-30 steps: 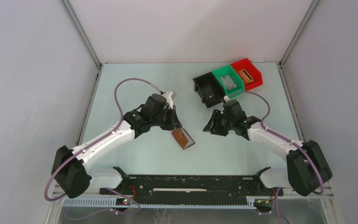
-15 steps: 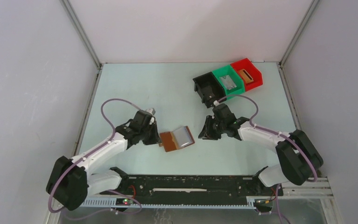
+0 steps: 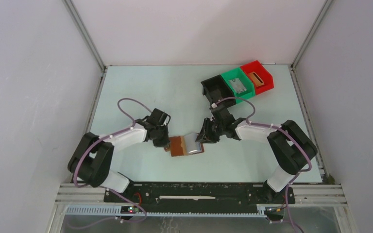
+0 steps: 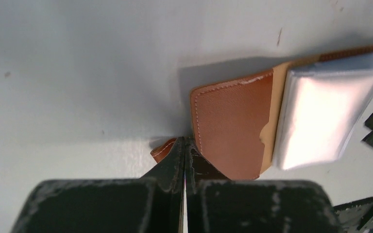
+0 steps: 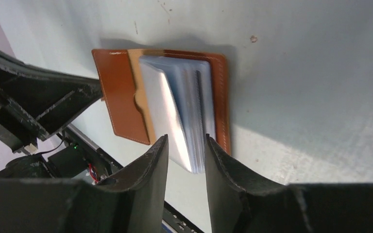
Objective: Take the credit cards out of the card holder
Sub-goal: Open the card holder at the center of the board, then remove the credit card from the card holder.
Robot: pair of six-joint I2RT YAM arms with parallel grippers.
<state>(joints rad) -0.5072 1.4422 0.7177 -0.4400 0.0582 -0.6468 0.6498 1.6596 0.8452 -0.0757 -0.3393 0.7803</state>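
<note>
The brown card holder (image 3: pixel 177 145) lies open and flat on the table. A pale stack of card sleeves (image 3: pixel 193 143) rests on its right half; I cannot make out single credit cards in it. My left gripper (image 3: pixel 166 144) is shut on the holder's strap tab (image 4: pixel 164 149) at its left corner. In the left wrist view the brown panel (image 4: pixel 228 126) and pale stack (image 4: pixel 320 111) lie beyond my shut gripper (image 4: pixel 184 143). My right gripper (image 3: pixel 201 138) is open. Its fingers (image 5: pixel 184 145) stand either side of the stack's near end (image 5: pixel 184 107), apart from it.
A black bin (image 3: pixel 209 87), a green bin (image 3: pixel 231 76) holding a grey card (image 3: pixel 241 87) and a red bin (image 3: pixel 268 77) holding a tan-orange card (image 3: pixel 258 78) stand in a row at the back right. Metal frame posts line the table's sides.
The card holder went from held up and tilted to lying open and flat. My left gripper has come down to its left corner. My right gripper has moved left onto the stack's end.
</note>
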